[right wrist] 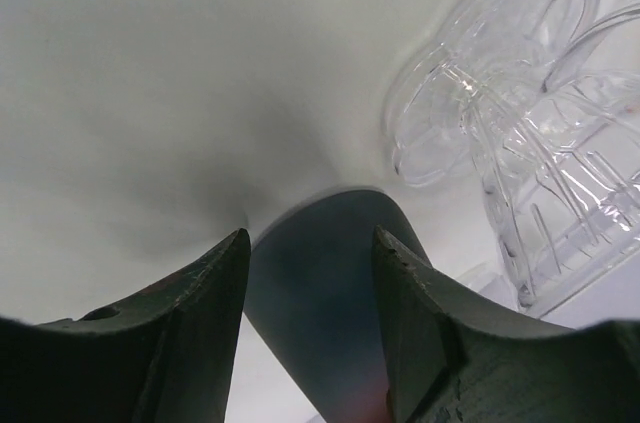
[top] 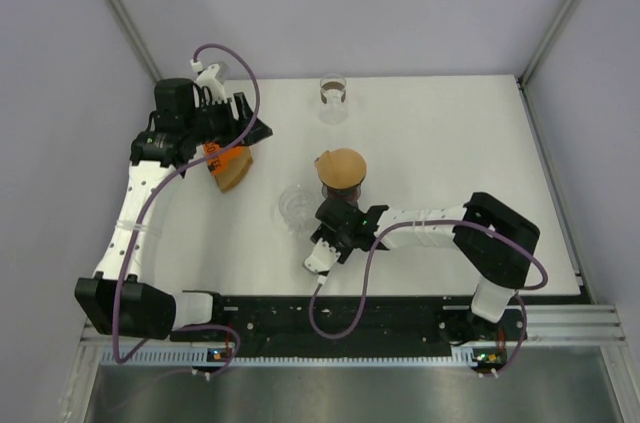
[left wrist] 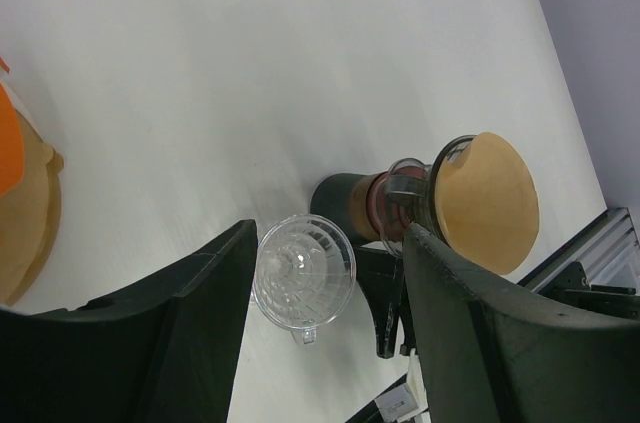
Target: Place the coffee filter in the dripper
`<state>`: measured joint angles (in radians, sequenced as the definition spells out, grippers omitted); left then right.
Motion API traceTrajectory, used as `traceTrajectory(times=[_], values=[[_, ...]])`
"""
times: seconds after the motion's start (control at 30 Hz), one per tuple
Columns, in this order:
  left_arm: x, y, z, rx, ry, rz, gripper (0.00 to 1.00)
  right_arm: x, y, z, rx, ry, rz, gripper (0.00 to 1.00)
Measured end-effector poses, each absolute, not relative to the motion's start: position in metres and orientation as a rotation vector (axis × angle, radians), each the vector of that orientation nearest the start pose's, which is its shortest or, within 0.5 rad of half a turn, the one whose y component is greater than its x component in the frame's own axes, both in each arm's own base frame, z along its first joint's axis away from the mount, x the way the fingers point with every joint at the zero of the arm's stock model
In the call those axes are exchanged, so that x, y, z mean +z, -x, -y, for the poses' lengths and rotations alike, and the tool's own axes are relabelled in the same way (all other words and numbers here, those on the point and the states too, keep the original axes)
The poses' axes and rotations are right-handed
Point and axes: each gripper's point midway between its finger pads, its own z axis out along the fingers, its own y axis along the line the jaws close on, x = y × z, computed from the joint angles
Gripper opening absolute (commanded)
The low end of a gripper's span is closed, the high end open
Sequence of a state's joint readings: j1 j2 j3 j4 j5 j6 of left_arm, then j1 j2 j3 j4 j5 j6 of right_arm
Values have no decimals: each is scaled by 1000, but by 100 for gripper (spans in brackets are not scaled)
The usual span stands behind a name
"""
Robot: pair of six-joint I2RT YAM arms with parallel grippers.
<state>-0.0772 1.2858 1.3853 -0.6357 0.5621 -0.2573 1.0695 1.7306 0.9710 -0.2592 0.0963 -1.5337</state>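
Observation:
A clear plastic dripper (top: 294,206) stands on the white table; it also shows in the left wrist view (left wrist: 303,269) and the right wrist view (right wrist: 530,153). A brown paper coffee filter (top: 342,165) caps a dark cylindrical vessel (left wrist: 350,205) right of the dripper; the filter also shows in the left wrist view (left wrist: 487,199). My right gripper (top: 337,219) has its jaws against both sides of that dark vessel (right wrist: 325,293), low at its base (right wrist: 310,253). My left gripper (top: 246,130) is open and empty, raised at the far left (left wrist: 330,235).
A stack of brown filters in an orange holder (top: 228,165) lies under the left gripper, at the left edge of the left wrist view (left wrist: 22,213). A clear glass (top: 333,95) stands at the far edge of the table. Grey walls close in the table.

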Motion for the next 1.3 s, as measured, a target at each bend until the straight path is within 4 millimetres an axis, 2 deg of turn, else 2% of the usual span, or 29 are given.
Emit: traceTrajectory(times=[0.17, 0.47, 0.63, 0.83, 0.93, 1.17, 1.3], values=[[306, -341, 129, -793, -152, -2107, 66, 37, -260, -320, -328, 2503, -776, 52], [306, -340, 129, -799, -152, -2106, 65, 37, -287, -287, -422, 2462, -936, 52], [306, -340, 129, -800, -153, -2106, 66, 32, -298, -255, -466, 2441, -1042, 52], [306, -340, 129, -800, -153, -2106, 66, 35, -318, -207, -530, 2361, -1212, 52], [306, -340, 129, -801, -153, -2106, 65, 35, -326, -192, -548, 2330, -1269, 52], [306, -340, 129, -800, -153, -2106, 65, 39, -345, -170, -588, 2256, -1349, 53], [306, -340, 129, -798, -152, -2106, 65, 43, -347, -168, -587, 2234, -1357, 56]])
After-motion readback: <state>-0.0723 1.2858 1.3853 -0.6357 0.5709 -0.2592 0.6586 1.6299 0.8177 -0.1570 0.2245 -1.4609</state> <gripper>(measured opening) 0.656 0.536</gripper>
